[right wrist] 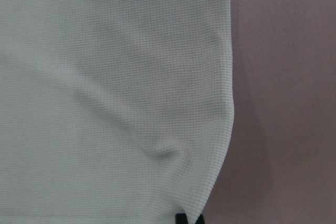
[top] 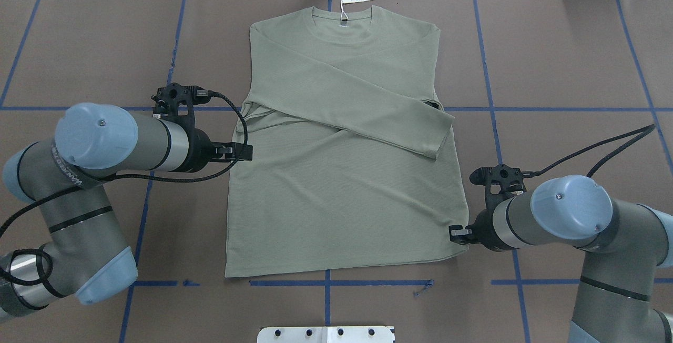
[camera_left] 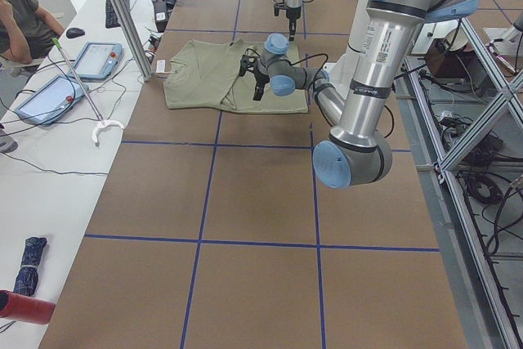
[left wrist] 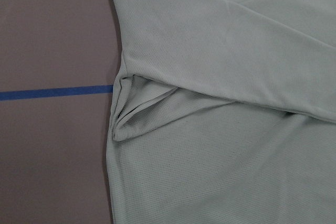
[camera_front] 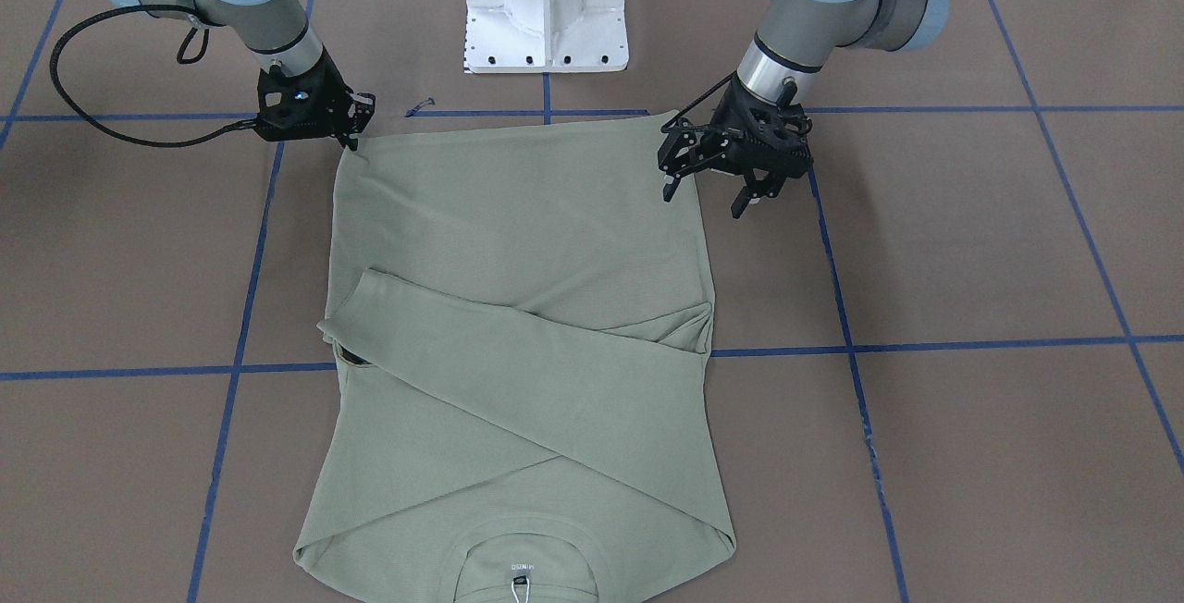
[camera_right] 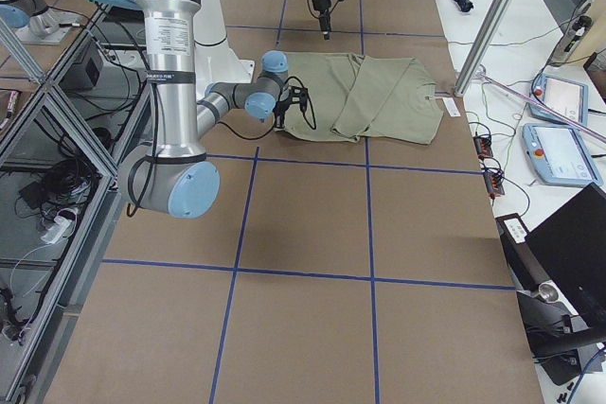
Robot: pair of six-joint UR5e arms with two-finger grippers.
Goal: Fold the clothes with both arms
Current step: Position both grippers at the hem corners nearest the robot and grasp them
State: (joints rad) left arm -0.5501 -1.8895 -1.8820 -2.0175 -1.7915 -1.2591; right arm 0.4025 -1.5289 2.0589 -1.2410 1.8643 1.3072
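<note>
One fixed camera looks steeply down from across the surface (camera_front: 971, 242), facing the white pedestal base (camera_front: 546, 11) at its top edge, while the overhead one looks forward and down from behind the robot, so both share nearly the whole shirt (top: 342, 201), turned end for end. Two side cameras stand well back at opposite ends, looking along the surface, one with the left arm (camera_left: 384, 63) near and large, the other the right arm (camera_right: 170, 73). Each wrist camera sits very close over the shirt's edge and the bare surface beside it.
</note>
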